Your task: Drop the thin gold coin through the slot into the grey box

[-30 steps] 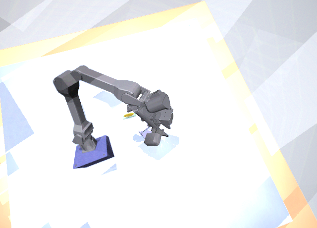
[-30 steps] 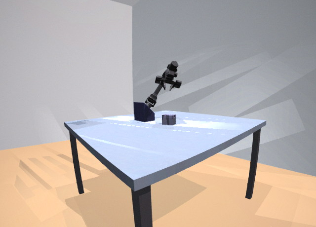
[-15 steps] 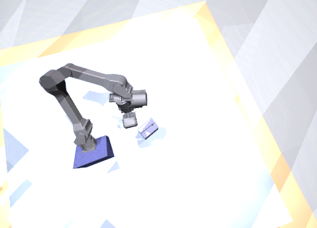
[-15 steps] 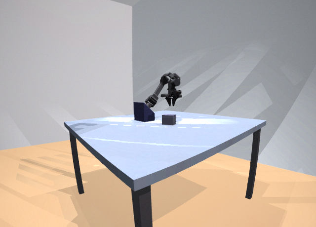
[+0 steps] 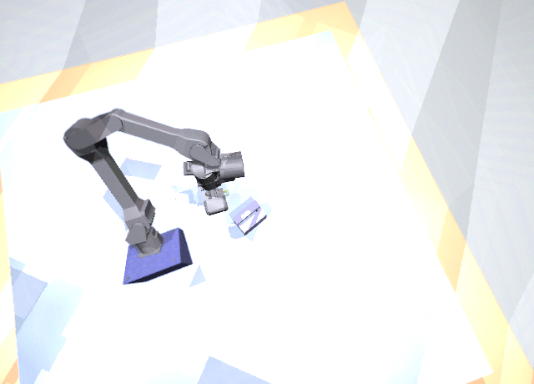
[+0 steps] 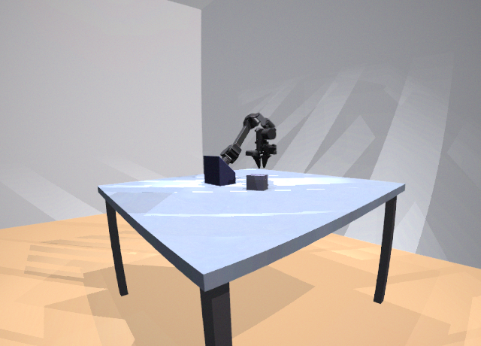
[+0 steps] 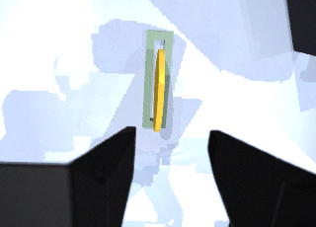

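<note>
Approach to the coin before grasping.
The black parallel-jaw gripper (image 7: 170, 160) is held apart and empty above the thin gold coin (image 7: 159, 91), which is kept on edge by the shallow green holder (image 7: 148, 84), beside the grey slotted box (image 5: 247, 216).
</note>
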Motion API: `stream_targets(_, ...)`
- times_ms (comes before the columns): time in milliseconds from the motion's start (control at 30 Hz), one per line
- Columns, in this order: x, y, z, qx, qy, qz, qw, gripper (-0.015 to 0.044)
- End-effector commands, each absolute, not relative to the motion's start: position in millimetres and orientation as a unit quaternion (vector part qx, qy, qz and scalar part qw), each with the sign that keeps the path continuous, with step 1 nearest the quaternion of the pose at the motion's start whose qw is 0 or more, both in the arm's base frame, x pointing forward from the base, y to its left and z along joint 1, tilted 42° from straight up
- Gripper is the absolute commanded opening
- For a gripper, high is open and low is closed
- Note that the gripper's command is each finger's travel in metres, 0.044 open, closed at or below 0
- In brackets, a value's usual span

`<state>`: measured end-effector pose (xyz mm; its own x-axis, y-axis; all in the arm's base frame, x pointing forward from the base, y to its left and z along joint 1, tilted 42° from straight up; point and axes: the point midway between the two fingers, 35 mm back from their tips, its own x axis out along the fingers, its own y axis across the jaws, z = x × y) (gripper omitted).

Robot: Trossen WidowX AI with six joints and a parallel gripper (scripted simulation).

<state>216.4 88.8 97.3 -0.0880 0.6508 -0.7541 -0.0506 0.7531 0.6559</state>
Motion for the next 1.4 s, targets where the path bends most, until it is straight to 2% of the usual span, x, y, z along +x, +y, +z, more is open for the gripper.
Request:
stream_targets(0, 216, 95, 92, 0.224, 0.683, 0.275, 0.639, 0.0161)
stream_targets(1367, 212, 141, 43, 0.224, 0.683, 0.275, 0.639, 0.0161)
